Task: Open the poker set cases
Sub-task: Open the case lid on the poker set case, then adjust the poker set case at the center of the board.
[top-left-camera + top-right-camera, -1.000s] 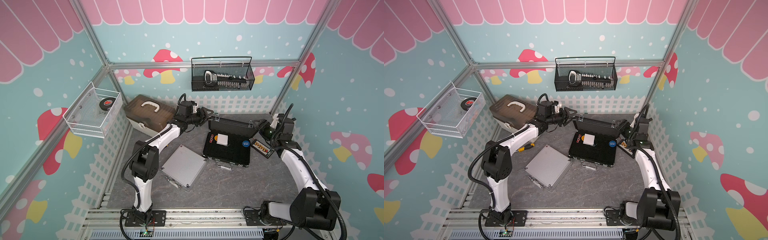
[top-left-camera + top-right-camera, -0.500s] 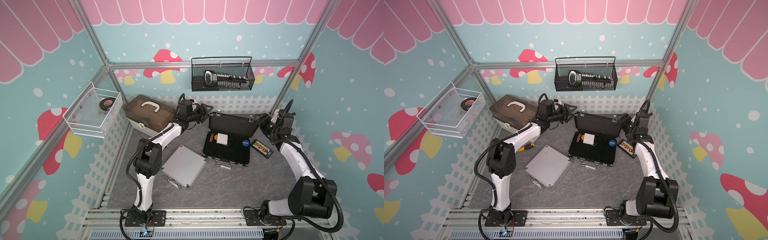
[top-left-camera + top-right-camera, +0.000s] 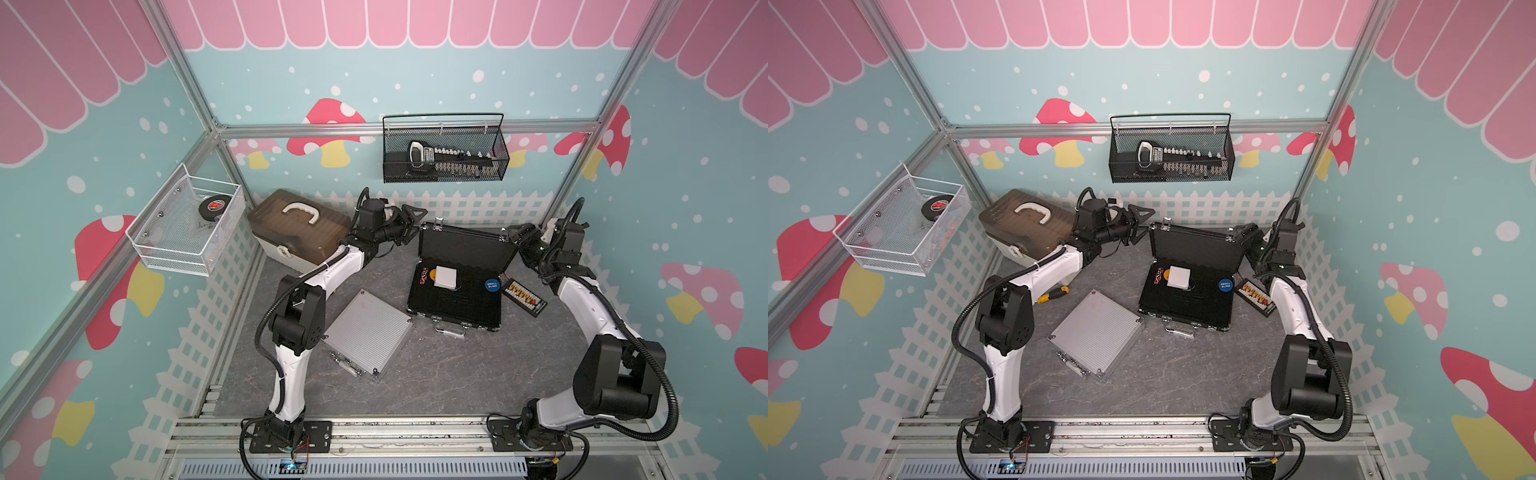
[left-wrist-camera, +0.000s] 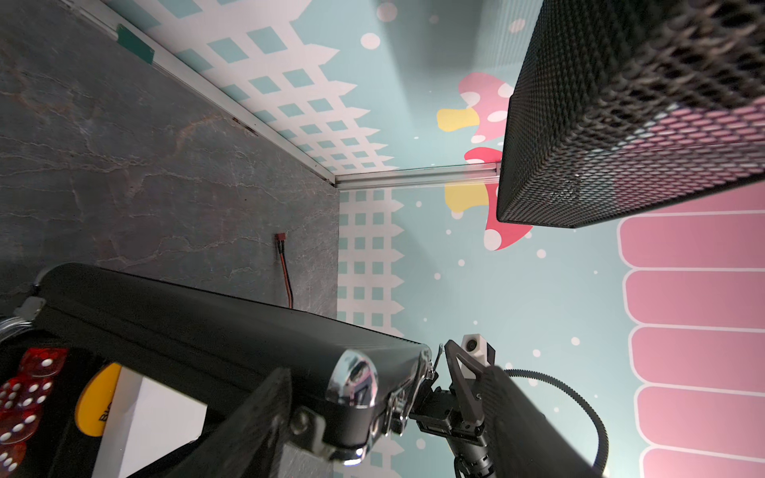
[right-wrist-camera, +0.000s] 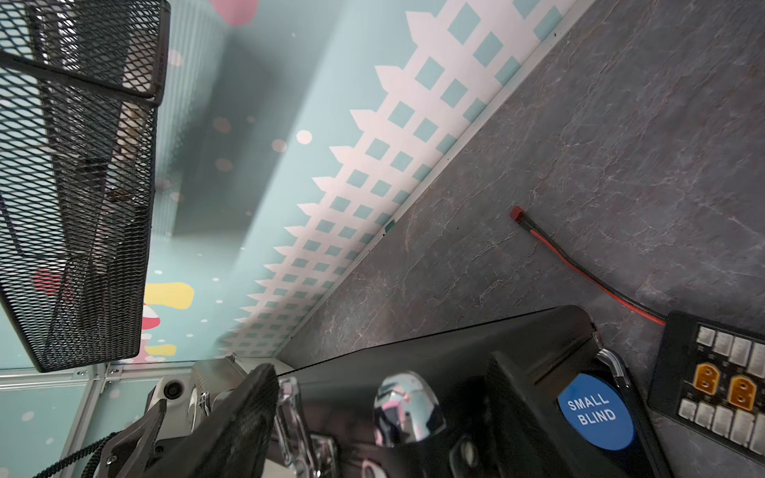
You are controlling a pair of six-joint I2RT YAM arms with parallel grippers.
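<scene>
Next: left arm's turn

I read left fingers and right fingers spread, straddling the lid corners of the open black case. The silver case lies shut at 7 o'clock from my left fingers, latch edge facing 7; left arm nearer.

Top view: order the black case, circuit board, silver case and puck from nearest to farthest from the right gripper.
1. Black case, its raised lid corner between the jaws of the right gripper.
2. Circuit board, lying just beside that case.
3. Silver case, over toward the left arm.
4. Puck, far left in the wire basket.
</scene>
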